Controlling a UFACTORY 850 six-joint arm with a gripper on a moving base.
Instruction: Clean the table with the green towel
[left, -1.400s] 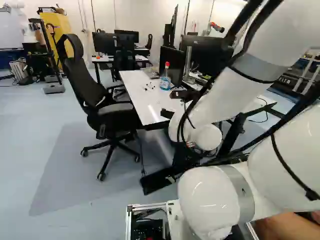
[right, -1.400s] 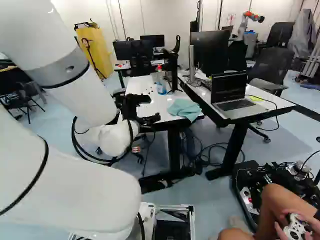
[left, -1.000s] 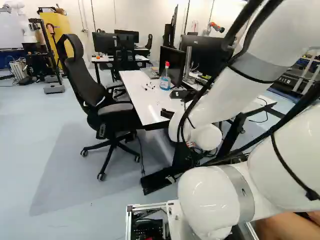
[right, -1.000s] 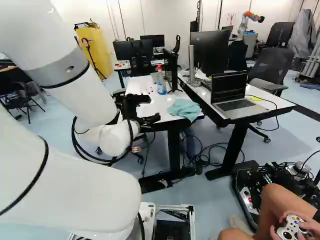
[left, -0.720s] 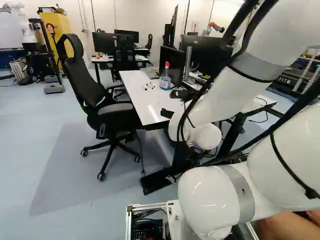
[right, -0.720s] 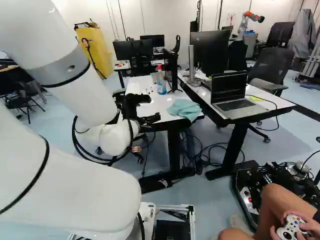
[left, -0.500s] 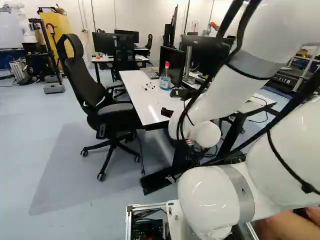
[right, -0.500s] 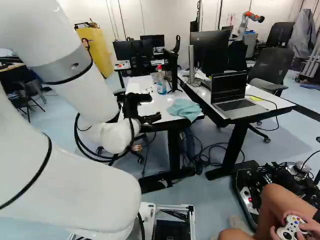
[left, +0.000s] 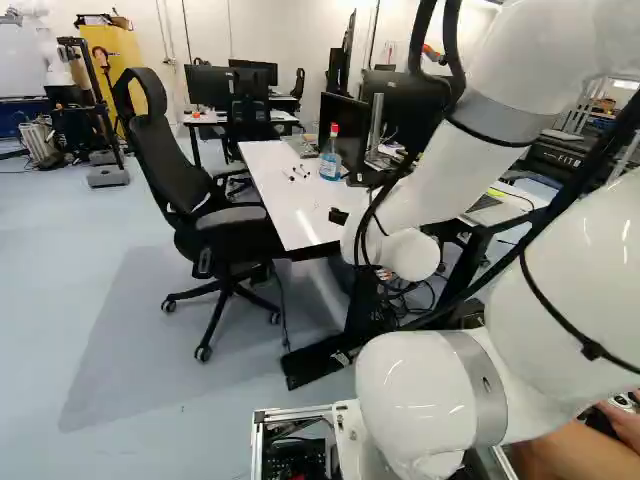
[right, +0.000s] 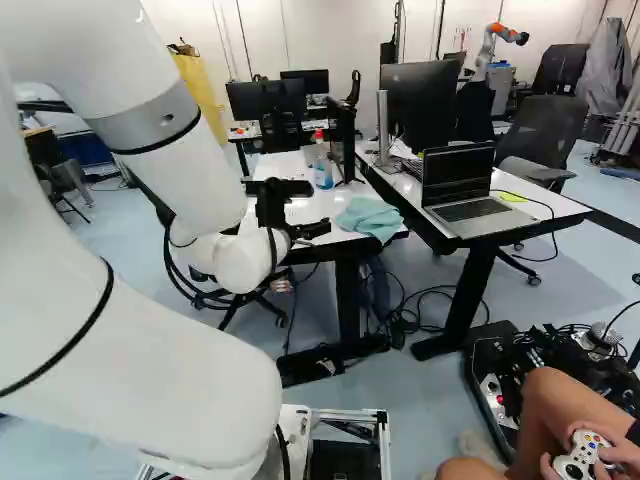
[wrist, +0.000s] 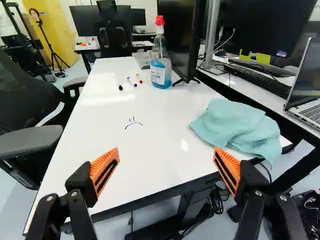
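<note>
In the right base view my gripper (right: 290, 210) is at the near end of the white table (right: 330, 207). The wrist view shows the gripper (wrist: 166, 171) open, its orange fingers wide apart with nothing between them. The green towel (wrist: 237, 127) lies crumpled ahead of the gripper, on the table's corner beside the second desk, partly hanging over the edge. Ahead of the fingers, a small sad face (wrist: 133, 123) is drawn on the white table (wrist: 165, 150).
Farther along the table stand a spray bottle (wrist: 161, 65), a monitor (wrist: 182, 40) and several markers (wrist: 132, 81). A black chair (left: 215, 215) stands along one side. The other desk carries a laptop (right: 465, 190). A seated person with a controller is close at the right.
The arm has swung slightly to the right in the right base view, its gripper shifting toward the towel. The base and the towel have stayed put.
</note>
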